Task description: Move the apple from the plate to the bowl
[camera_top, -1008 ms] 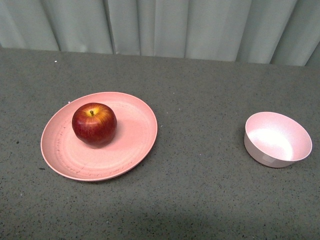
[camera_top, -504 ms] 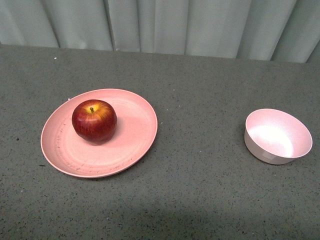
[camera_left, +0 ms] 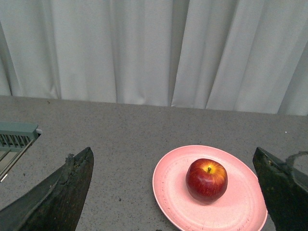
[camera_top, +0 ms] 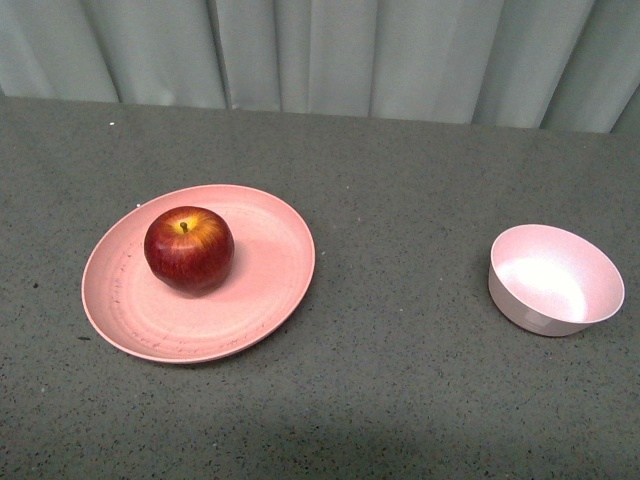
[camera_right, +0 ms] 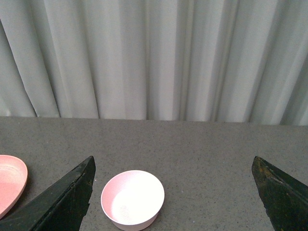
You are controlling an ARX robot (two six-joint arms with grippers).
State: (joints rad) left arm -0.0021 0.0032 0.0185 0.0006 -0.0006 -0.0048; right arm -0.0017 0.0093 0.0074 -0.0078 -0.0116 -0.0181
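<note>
The apple [camera_top: 189, 249] is sitting on the plate [camera_top: 265, 290], in the left half of the front view. It is resting a little toward the left and far side of the plate, with the stem pointing up. The bowl [camera_top: 553, 277] is standing at the right edge of the same view, well apart from the plate, with bare grey table [camera_top: 400, 330] between them. The bowl is empty and its opening is facing up, so I am judging that the transfer is not yet begun.

No arm is showing in the front view. In the left wrist view, the left gripper [camera_left: 173, 151] is hanging above the table with its dark fingers [camera_left: 67, 192] spread wide. The apple is appearing between them but far ahead, not touched. This wide opening is probably prepared for the round fruit, which needs much room.

In the right wrist view, the right gripper [camera_right: 173, 161] is also having its fingers [camera_right: 72, 197] wide apart and is holding nothing. The bowl is lying between them, far from the tips. A pale curtain [camera_top: 320, 50] is closing the scene behind the table.

Since the left arm is looking at the apple, I am expecting it to do the pick.
</note>
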